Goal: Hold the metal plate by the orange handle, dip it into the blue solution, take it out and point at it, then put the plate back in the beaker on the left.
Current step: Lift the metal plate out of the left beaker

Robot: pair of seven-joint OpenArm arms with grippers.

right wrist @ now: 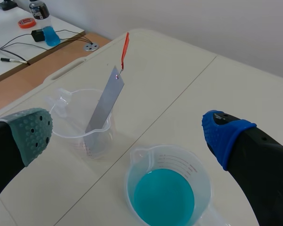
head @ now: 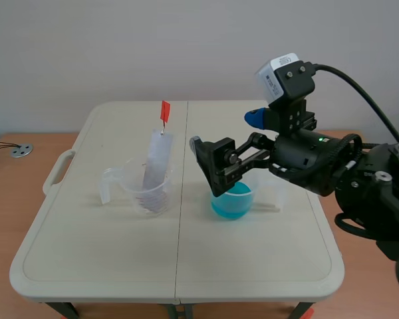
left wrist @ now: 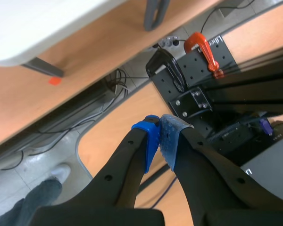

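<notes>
So the metal plate (head: 157, 159) leans in the clear beaker (head: 148, 193) at the centre left of the scene view. Its orange handle (head: 164, 111) sticks up well above the rim toward the upper middle of the frame, untouched. A second beaker (head: 234, 199) holding the blue solution (right wrist: 163, 197) sits just right of centre on the table (head: 86, 266), near the first but apart from it. The right gripper (right wrist: 127, 133) hangs above this second beaker with its jaws spread wide, holding nothing; its wrist view shows the plate ahead, nearer the grey-green pad (right wrist: 30, 132). The left gripper (left wrist: 159, 141) is off the table, pads pressed together on nothing, with floor and cables ahead of it. The step in hand looks like the reach for the handle. To do it well, the right arm would rise and cross toward the thin orange tab, set its pads square to the tab's flat faces and close high on it, then lift along the plate's lean so the light beaker does not tip
</notes>
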